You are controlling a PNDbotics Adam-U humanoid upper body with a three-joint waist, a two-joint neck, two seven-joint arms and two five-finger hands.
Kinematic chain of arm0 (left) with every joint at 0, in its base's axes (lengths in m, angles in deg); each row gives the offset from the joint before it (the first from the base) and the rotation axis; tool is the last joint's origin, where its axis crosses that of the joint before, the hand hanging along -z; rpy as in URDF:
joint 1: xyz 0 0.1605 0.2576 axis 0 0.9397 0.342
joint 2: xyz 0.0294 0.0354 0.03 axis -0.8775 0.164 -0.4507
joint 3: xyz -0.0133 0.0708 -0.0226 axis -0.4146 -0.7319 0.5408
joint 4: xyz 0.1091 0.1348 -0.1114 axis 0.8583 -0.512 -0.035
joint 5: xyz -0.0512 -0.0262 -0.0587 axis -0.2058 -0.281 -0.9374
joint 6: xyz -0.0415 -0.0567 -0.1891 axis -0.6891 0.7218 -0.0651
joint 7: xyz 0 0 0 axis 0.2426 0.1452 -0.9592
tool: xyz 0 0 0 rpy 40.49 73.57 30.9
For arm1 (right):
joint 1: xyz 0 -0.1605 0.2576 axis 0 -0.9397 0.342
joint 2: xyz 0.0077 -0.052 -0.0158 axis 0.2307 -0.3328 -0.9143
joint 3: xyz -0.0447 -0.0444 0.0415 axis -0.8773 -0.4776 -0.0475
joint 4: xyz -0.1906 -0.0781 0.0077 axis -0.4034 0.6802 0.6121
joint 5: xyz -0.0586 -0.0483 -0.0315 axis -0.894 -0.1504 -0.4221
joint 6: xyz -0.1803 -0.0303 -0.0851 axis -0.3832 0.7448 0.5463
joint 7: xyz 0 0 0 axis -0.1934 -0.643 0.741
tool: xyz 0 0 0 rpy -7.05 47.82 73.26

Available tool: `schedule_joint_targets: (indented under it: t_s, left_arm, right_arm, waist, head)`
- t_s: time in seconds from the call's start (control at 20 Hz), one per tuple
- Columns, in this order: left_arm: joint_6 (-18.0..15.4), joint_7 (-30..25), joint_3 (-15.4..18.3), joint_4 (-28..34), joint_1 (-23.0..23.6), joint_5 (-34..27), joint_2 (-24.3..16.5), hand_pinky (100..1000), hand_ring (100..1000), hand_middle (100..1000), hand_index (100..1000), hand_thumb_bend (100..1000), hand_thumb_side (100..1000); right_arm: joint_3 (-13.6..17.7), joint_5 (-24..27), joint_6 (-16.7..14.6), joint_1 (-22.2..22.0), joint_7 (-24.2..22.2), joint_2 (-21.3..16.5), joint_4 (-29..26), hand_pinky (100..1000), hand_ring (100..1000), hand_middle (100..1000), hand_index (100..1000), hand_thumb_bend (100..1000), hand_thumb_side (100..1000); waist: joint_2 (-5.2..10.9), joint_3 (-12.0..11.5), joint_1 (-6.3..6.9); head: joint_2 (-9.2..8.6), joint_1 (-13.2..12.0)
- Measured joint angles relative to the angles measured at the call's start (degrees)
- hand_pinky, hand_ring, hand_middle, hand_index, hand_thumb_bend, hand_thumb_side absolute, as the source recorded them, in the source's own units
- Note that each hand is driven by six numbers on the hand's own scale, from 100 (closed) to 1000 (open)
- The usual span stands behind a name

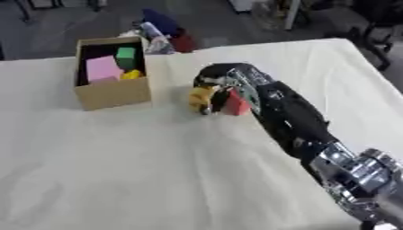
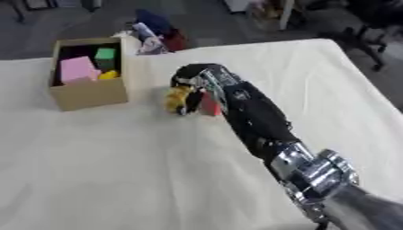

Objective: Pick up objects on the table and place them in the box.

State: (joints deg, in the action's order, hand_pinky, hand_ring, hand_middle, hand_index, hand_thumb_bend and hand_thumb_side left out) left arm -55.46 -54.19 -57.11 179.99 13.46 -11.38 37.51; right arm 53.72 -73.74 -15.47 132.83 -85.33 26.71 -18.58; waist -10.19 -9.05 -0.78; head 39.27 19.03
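Observation:
A cardboard box (image 1: 116, 93) stands at the table's far left, holding a pink block (image 1: 103, 68), a green block (image 1: 126, 53) and a yellow piece (image 1: 132, 74). My right hand (image 1: 223, 81) reaches in from the lower right to the table's middle, a little right of the box. Its fingers curl down around a yellow object (image 1: 201, 96). A red block (image 1: 235, 104) sits against the hand, just right of the yellow object. Whether the red block is also held I cannot tell. My left hand shows in neither view.
The table wears a white cloth (image 1: 157, 170). Beyond the far edge, behind the box, lies a heap of things, among them a dark blue one (image 1: 161, 21) and a red one (image 1: 184, 42). Chair legs (image 1: 378, 45) stand past the far right corner.

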Motion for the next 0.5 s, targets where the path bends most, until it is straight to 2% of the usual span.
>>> schedule_joint_targets:
  t_s: [0.05,0.25,0.5]
  left_arm:
    - [0.0,0.0,0.0,0.0,0.0,0.0,0.0,731,658,614,779,492,579]
    - [0.0,0.0,0.0,0.0,0.0,0.0,0.0,732,659,615,780,491,573]
    - [-0.1,-0.4,-0.3,0.0,-0.7,0.0,0.0,730,651,613,780,498,570]
  right_arm:
    - [0.2,0.7,0.3,0.3,0.9,-0.1,-1.2,642,539,350,480,100,100]
    - [0.9,4.2,2.4,2.3,4.7,-0.9,-6.1,624,515,330,458,100,100]
    - [1.1,9.0,5.8,6.1,9.8,-0.5,-6.6,624,516,359,488,100,100]
  waist:
    - [0.0,0.0,0.0]
    - [0.0,-0.8,0.0]
    - [0.0,-3.9,0.0]
  head:
    - [-0.01,0.0]
    - [-0.01,0.0]
    - [-0.18,1.0]
